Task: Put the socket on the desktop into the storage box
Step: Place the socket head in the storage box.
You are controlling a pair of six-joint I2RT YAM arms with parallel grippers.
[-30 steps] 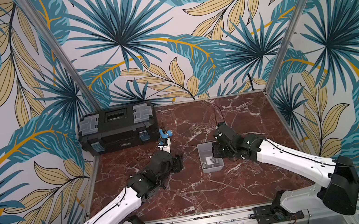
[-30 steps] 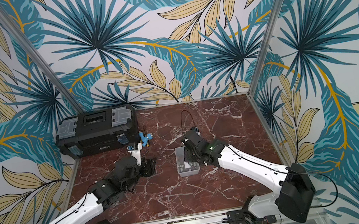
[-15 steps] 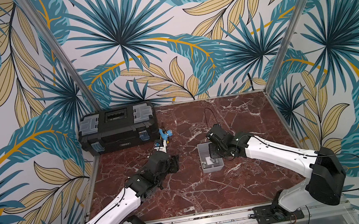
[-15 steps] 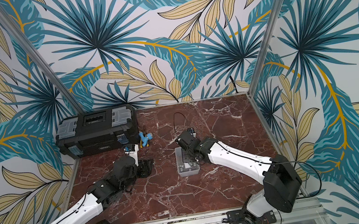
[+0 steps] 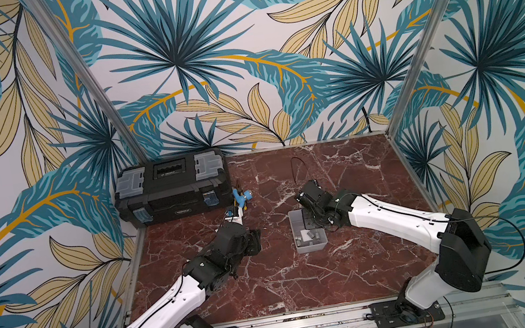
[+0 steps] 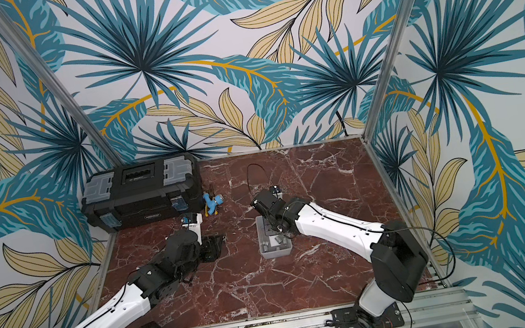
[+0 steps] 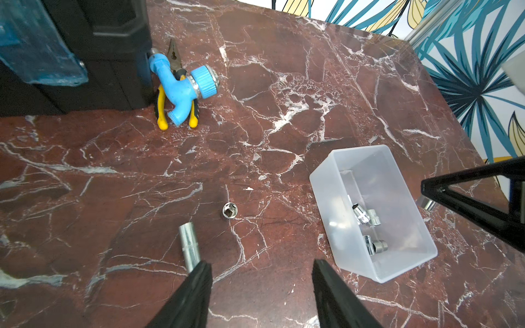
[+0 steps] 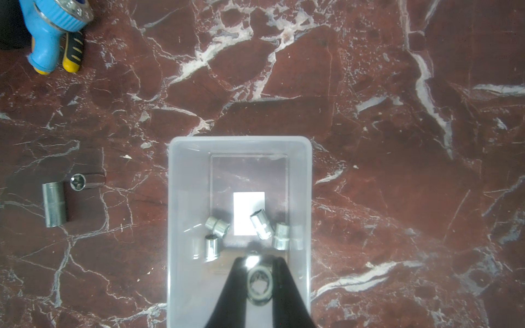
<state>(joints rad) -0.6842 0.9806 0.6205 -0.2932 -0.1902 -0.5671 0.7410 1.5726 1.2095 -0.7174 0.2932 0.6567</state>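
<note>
Your right hand (image 8: 260, 263) grips a socket (image 8: 260, 284), the box (image 8: 181, 198) directly beneath it.
Your left hand (image 7: 261, 265) hangs half open and empty, loose sockets (image 7: 229, 210) just ahead.

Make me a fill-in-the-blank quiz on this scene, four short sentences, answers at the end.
1. The right gripper is shut on a ____ over the box.
2. The left gripper is ____, with nothing between its fingers.
3. In the right wrist view, ____ sockets lie on the desktop beside the box.
4. The blue nozzle lies on yellow-handled ____.
Answers: socket, open, two, pliers.
</note>
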